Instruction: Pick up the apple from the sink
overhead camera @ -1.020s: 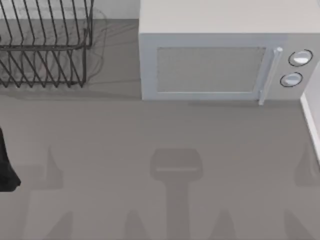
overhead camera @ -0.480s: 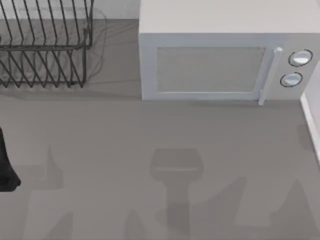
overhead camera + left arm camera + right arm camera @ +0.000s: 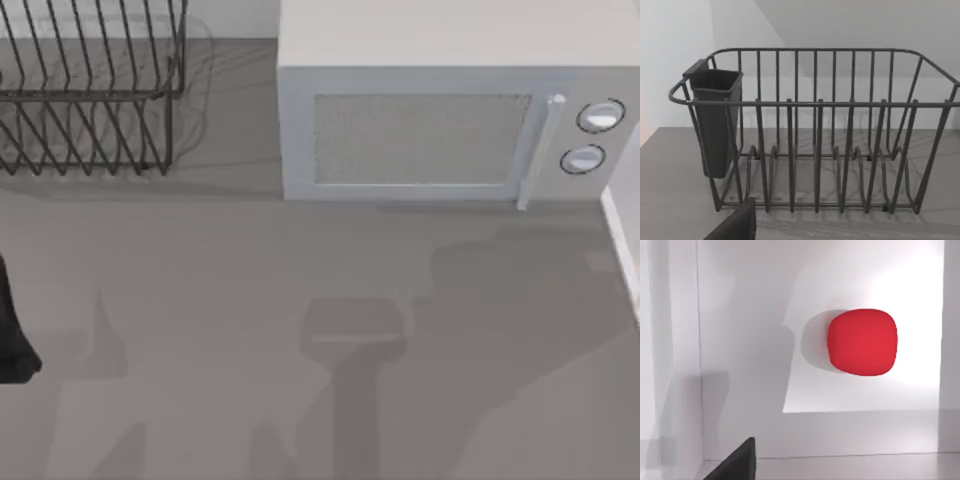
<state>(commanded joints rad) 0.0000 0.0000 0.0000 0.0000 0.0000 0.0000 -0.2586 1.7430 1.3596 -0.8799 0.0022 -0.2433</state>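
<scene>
Down on the white floor of the sink (image 3: 740,340), the apple (image 3: 862,342) is sitting by itself, nothing else in the basin w/ it. Looks smooth, round and prob firm, so I'm guessing it's going to roll or slip unless it's pinched straight across the middle. Right gripper is hovering above it, can't tell if the jaws are open. Left arm (image 3: 14,330) is idling at the table's left edge, facing an empty dish rack (image 3: 815,130).

Even, soft light with layered shadows

Broad grey shadows lie across the bench (image 3: 200,260) below the microwave (image 3: 430,120), darkest toward the right. The dish rack (image 3: 815,130) casts thin line shadows. The apple (image 3: 862,342) throws a soft shadow across the bright white sink (image 3: 740,340).
</scene>
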